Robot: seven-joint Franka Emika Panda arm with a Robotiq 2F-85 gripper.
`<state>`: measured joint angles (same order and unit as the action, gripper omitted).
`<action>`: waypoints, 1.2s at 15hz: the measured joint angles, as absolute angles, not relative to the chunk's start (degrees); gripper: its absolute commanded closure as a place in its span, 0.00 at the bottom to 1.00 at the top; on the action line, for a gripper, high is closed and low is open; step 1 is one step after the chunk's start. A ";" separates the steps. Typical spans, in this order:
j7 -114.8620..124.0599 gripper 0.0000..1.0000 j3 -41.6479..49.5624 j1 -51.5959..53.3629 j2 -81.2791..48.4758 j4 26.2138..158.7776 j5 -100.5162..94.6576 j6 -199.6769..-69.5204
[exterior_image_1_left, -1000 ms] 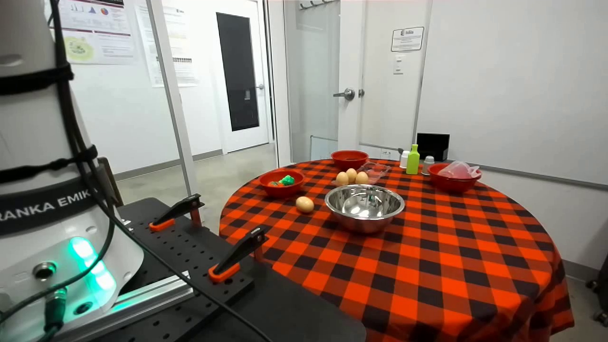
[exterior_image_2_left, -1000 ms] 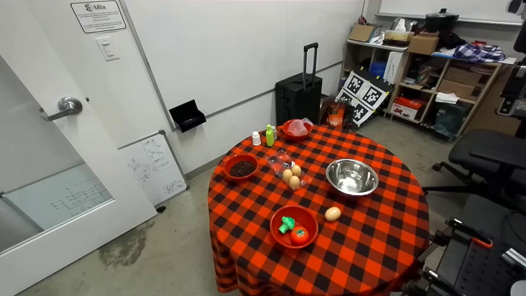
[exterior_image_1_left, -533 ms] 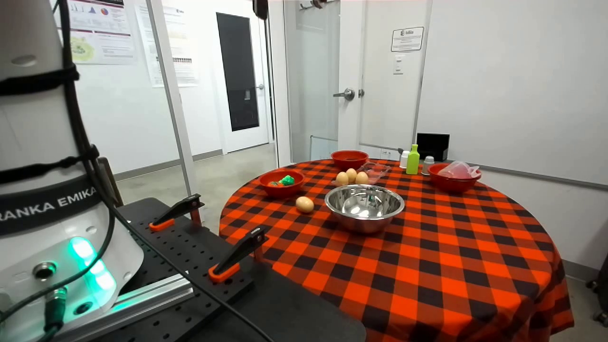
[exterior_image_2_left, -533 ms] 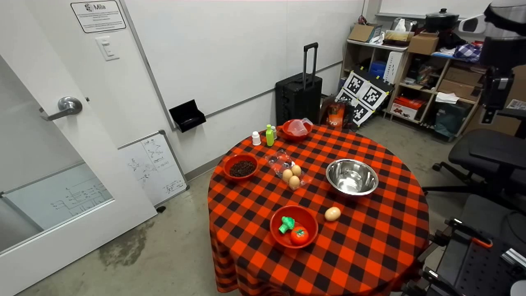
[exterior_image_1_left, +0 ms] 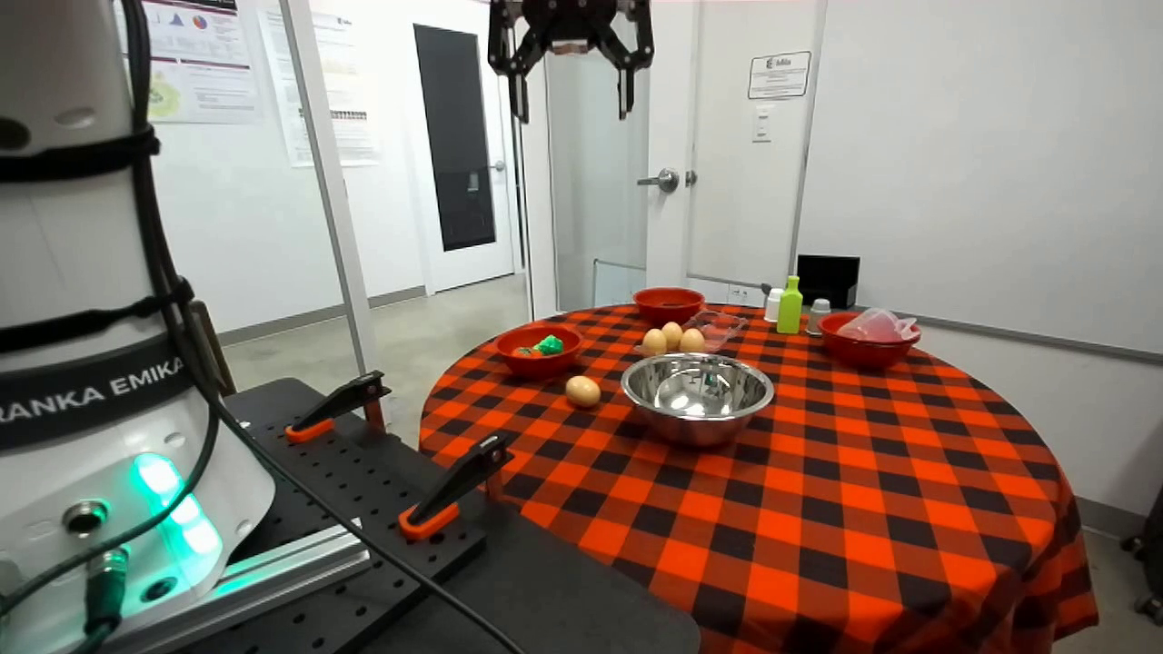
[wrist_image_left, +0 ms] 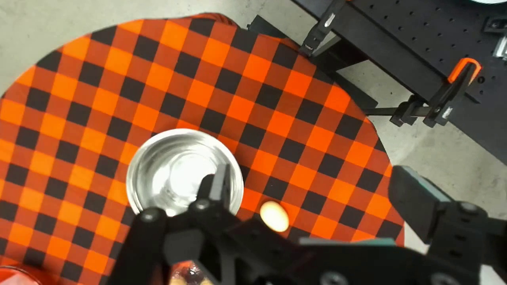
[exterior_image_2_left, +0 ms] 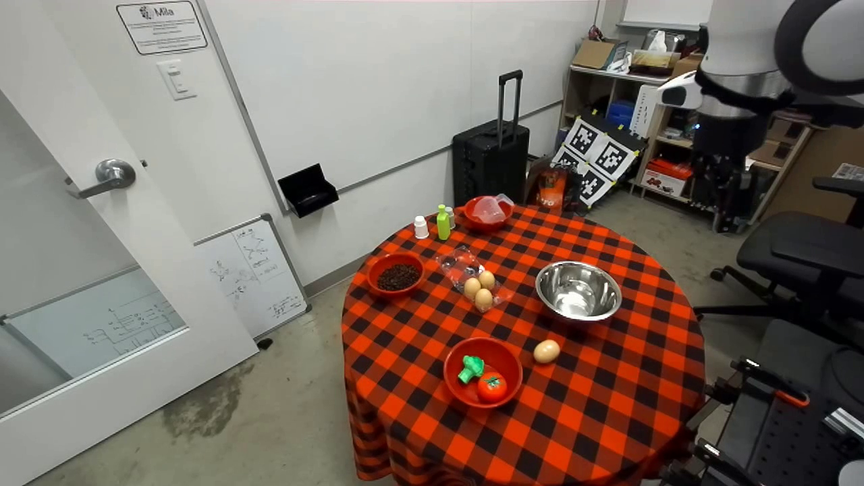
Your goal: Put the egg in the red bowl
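Note:
The egg lies alone on the checked tablecloth, beside the steel bowl, and shows in an exterior view and the wrist view. The red bowl nearest it holds a green broccoli piece and a red tomato; it also shows in an exterior view. It does not show in the wrist view. My gripper is open and empty, pointing down, high above the table. In the wrist view my gripper has its fingers wide apart, with the egg far below.
The steel bowl stands beside the egg. Three eggs sit in a clear carton. A red bowl holds dark beans; another holds a clear cup. A green bottle stands near white shakers. Clamps line the robot's bench.
The arm has swung out over the table, and the open gripper has come into an exterior view from the top. The egg and bowls have not moved.

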<state>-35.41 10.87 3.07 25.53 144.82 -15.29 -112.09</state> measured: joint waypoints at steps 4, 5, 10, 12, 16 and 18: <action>-42.39 0.00 8.58 5.37 18.55 145.07 -15.26 -120.59; -44.32 0.00 7.99 5.74 16.71 145.13 -15.20 -123.03; -55.79 0.00 5.15 6.53 6.53 144.64 -13.95 -135.22; -61.05 0.00 3.96 6.46 1.86 143.56 -11.85 -139.00; -67.83 0.00 0.96 5.49 -7.28 139.16 -8.05 -141.82; -67.97 0.00 -0.39 4.63 -11.40 136.43 -7.97 -141.80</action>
